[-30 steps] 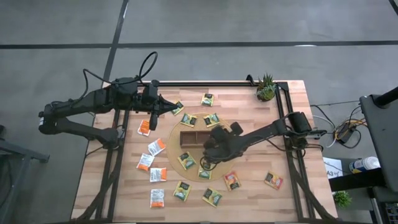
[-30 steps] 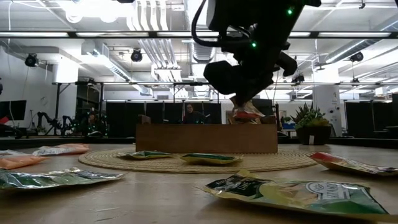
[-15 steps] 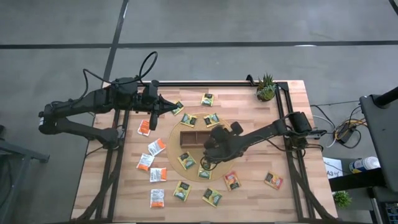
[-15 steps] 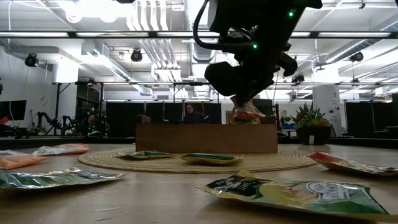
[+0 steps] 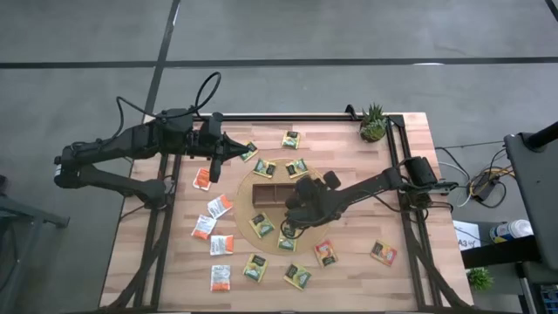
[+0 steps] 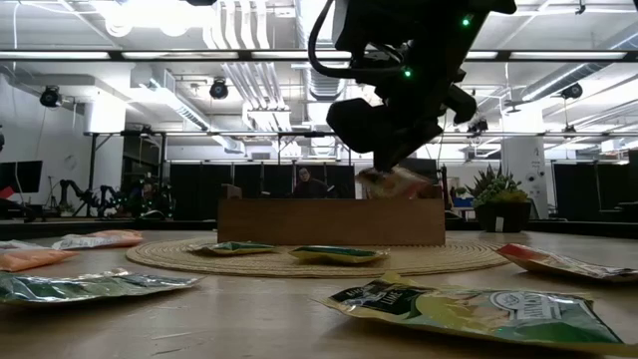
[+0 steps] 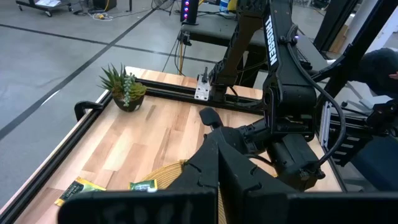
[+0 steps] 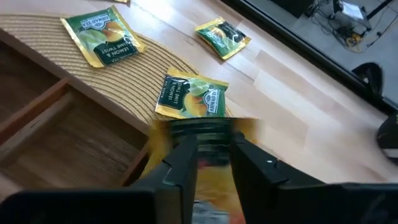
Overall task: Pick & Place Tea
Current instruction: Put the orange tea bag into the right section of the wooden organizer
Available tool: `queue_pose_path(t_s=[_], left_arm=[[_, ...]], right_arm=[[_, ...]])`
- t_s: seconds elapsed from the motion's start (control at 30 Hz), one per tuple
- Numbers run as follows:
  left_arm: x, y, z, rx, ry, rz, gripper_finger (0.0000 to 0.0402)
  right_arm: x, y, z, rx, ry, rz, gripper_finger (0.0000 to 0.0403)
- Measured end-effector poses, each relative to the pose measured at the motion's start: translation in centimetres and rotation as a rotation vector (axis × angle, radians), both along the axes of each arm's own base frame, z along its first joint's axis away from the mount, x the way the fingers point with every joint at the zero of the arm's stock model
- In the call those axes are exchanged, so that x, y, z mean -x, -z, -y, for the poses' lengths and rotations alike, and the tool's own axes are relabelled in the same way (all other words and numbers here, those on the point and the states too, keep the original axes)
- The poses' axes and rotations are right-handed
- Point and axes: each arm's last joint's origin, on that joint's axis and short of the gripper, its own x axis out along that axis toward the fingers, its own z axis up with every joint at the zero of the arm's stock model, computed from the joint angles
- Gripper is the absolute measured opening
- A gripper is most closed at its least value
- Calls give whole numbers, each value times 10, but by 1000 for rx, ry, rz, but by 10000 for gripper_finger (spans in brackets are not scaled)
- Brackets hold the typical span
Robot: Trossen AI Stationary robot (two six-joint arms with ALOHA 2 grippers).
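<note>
– What do we see in the wooden tray (image 5: 270, 194) at the middle of the tabletop (image 5: 410, 270)?
– The compartments that show have bare wood floors. An orange-red tea sachet (image 6: 399, 182), blurred, hangs tilted over the tray's right end.
– And the right gripper (image 8: 214, 140)?
– Its fingers stand narrowly apart, just above this sachet.
– The left gripper (image 5: 228, 148)?
– Closed on nothing, near the tabletop's far left corner.
– Any writing?
– We read "LEMON" on a yellow-green sachet (image 8: 102, 40) on the woven mat (image 8: 37, 25).

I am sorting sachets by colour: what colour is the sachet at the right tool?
Orange-yellow with a dark label; the sachet shows best in the right wrist view, blurred, at the right tool.
</note>
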Motion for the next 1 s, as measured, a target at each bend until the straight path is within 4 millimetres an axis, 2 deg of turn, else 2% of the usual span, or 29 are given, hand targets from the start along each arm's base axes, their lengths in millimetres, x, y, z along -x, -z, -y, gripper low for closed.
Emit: queue_pose_path(t_s=[0.23, 0.47, 0.6, 0.77, 1.0], left_arm=[[0, 0, 0, 3, -1, 0, 2], [0, 0, 0, 14, -3, 1, 2], [0, 0, 0, 19, -5, 2, 2], [0, 0, 0, 19, -5, 3, 2], [2, -1, 0, 17, -4, 7, 2]], right_arm=[[0, 0, 1, -12, 34, 42, 113], [-1, -2, 1, -23, 38, 48, 106], [-1, -23, 1, -74, 22, 93, 96], [8, -51, 8, -181, -98, 29, 89], [21, -96, 39, -404, -315, 23, 100]])
